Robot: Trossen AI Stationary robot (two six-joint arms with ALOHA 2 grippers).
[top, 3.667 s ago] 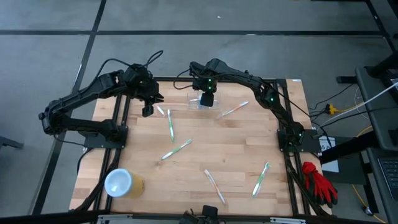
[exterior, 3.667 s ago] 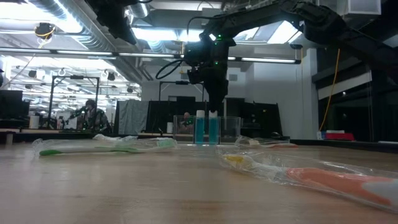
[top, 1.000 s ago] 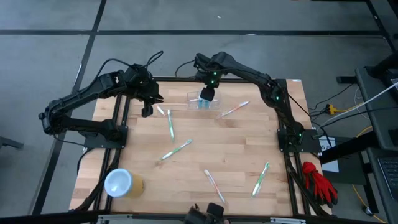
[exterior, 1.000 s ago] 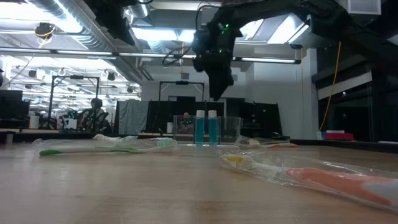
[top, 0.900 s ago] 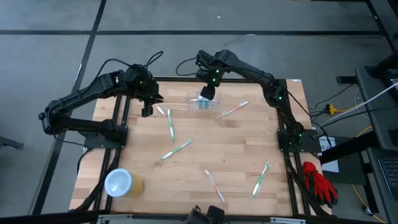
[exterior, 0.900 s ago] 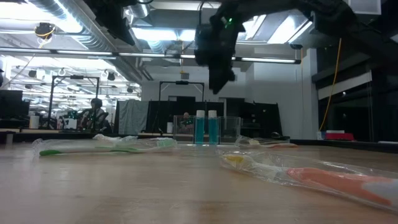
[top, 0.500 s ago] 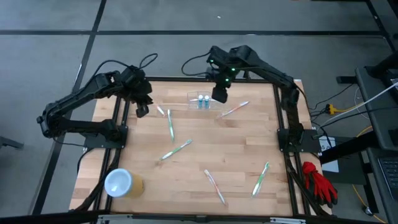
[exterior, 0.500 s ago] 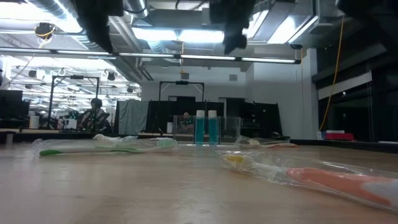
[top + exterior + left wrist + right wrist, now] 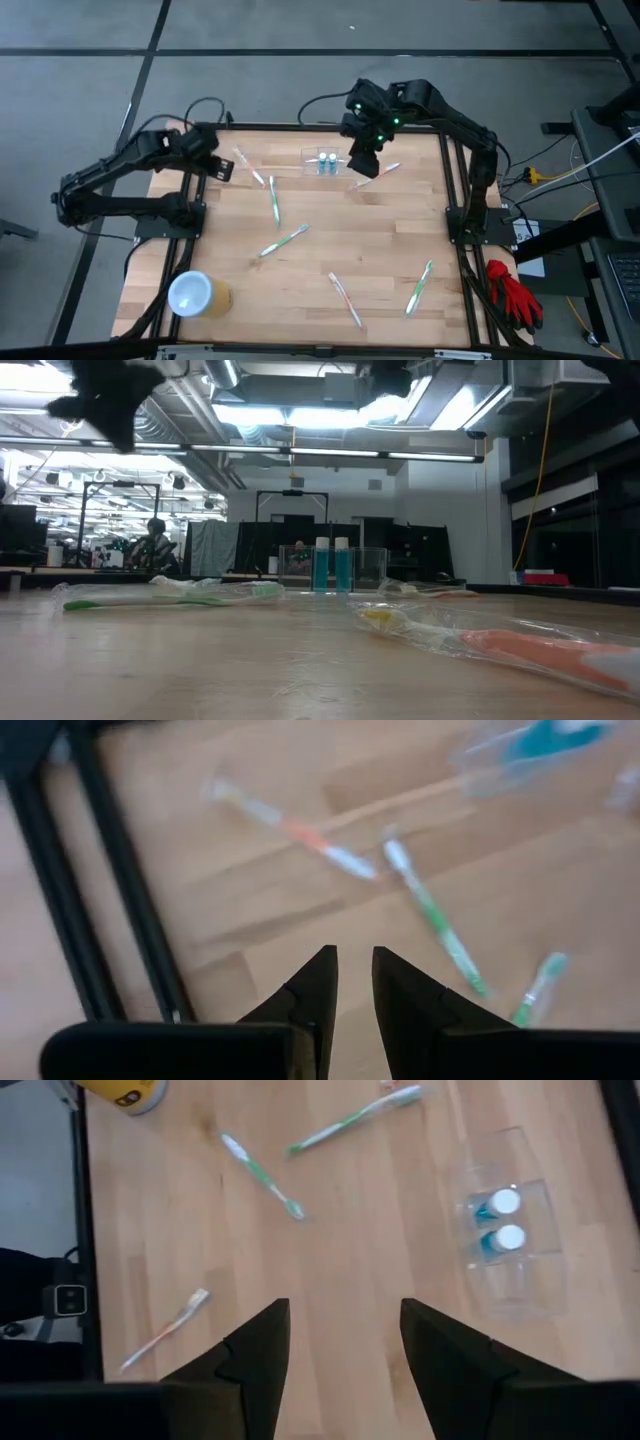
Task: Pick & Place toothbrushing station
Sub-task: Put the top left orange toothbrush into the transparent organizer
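Right gripper (image 9: 362, 163) wide, empty, beside toothbrushing station (image 9: 325, 162); left gripper (image 9: 222, 170) narrow, empty. No legible writing.

The left arm reaches in from the desk's left side, bent at the elbow, its tool (image 9: 222, 170) hanging above the far left corner with the two dark fingers (image 9: 312, 992) drawn close together, only a thin gap between them, and nothing held. The right arm arches up from its base at the right edge and over the far side of the desk, its tool (image 9: 362, 163) raised well clear of the surface, its fingers (image 9: 262, 1348) spread wide apart and empty.
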